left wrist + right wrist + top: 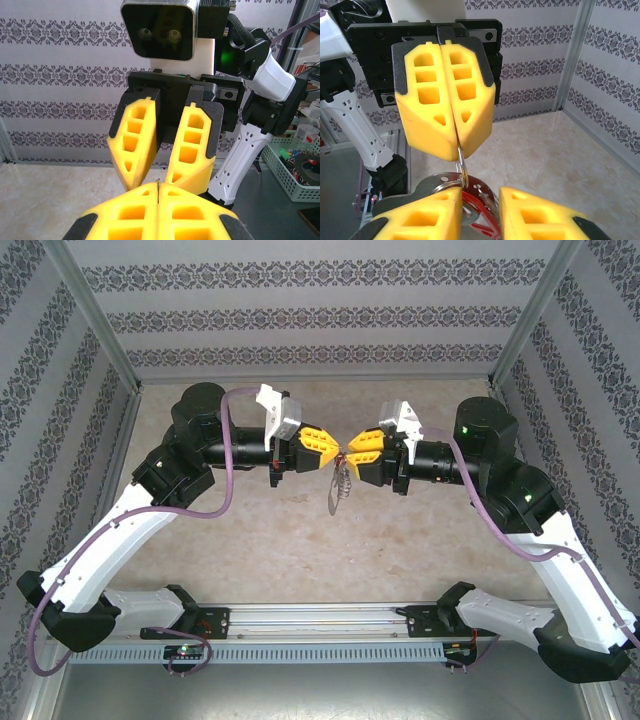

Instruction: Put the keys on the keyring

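Observation:
My two grippers meet tip to tip above the middle of the table. The left gripper (334, 451) (157, 189) is shut on a thin metal ring (461, 159), pinching its upper arc edge-on. From that ring hangs the keyring (341, 486), a flat grey plate with small holes (427, 181). A red piece (481, 206), seemingly the key's head, lies against the plate; its blade is hidden. The right gripper (351, 452) (481, 195) is open, with its fingers either side of the plate and the red piece. I cannot tell if they touch.
Patterned walls and aluminium posts (100, 315) enclose the beige table (300, 550). A slotted rail (320, 625) runs along the near edge between the arm bases. A green-white basket (295, 167) of small parts stands off to the right, behind the right arm.

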Tool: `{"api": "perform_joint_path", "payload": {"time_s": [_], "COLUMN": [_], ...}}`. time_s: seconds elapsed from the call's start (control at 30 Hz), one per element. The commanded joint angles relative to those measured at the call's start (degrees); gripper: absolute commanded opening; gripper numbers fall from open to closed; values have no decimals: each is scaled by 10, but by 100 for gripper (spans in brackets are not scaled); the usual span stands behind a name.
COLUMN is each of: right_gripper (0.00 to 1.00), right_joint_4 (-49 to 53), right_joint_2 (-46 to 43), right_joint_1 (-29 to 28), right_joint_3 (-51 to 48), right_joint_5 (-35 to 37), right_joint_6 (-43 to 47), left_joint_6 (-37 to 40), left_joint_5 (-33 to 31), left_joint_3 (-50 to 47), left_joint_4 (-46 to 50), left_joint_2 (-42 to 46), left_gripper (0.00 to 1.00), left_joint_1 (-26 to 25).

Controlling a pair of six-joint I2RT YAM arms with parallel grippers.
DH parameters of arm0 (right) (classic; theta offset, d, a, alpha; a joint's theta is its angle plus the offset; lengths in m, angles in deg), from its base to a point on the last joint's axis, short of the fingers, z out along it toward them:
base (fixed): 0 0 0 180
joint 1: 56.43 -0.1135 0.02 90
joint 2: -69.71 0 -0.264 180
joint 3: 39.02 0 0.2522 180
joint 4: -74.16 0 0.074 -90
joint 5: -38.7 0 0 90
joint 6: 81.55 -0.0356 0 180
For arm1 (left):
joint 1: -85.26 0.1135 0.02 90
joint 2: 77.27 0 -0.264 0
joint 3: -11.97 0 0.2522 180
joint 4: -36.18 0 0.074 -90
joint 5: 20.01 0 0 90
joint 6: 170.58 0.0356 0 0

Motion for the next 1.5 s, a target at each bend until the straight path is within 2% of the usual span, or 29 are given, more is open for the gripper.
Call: {"api": "perform_joint_path", "payload": {"time_s": [0.0, 0.17, 0.37, 0.57, 0.67, 0.83, 0.93, 1.03, 1.13, 1.33, 1.47], "right_gripper": [25, 24, 12, 8, 10, 21, 22, 9, 1, 0, 0], "right_joint_4": [-25, -36, -29, -28, -32, -38, -40, -38, -30, 2, 64], "right_joint_2": [2, -2, 3, 13, 15, 15, 15, 16, 16, 22, 42], "right_joint_1": [-10, -13, -15, -16, -16, -18, -18, -19, -20, -20, -19], "right_joint_3": [-3, -10, -9, -1, -1, -2, -1, -1, 0, 15, 45], "right_joint_5": [-16, -35, -32, -40, -44, -43, -40, -43, -40, -17, 9], "right_joint_6": [-1, -8, -2, 1, 1, -1, -1, 1, 5, 23, 39], "left_joint_6": [-10, -10, -9, -13, -12, -12, -15, -16, -13, 38, 117], "left_joint_5": [22, 21, 23, 24, 25, 27, 29, 28, 26, 7, -30], "left_joint_3": [0, -1, -1, -4, -7, -10, -10, -10, -8, 24, 66], "left_joint_4": [-42, -41, -38, -46, -42, -43, -46, -48, -43, 45, 165], "left_joint_2": [13, 11, 12, 11, 13, 13, 10, 10, 12, 7, 4], "left_gripper": [0, 0, 0, 0, 0, 0, 0, 0, 0, 0, 24], "left_joint_1": [7, 8, 9, 9, 9, 8, 9, 9, 9, 9, 9]}}
